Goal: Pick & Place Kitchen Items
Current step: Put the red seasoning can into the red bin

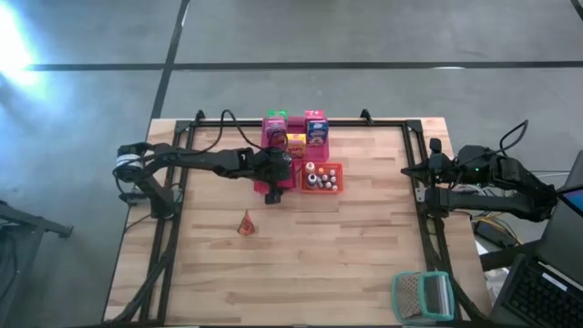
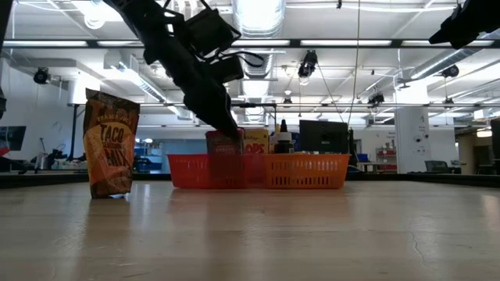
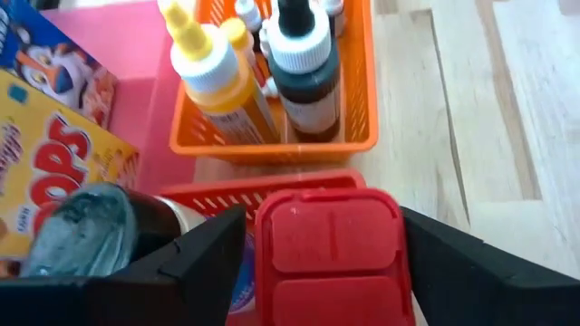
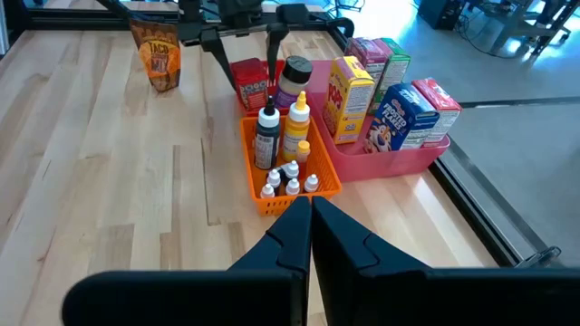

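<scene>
The left pincer stands spread around a red flip-lid container in the red mesh basket, fingers apart from its sides. The right pincer, pressed together, waits at the wooden tabletop's right edge.
</scene>
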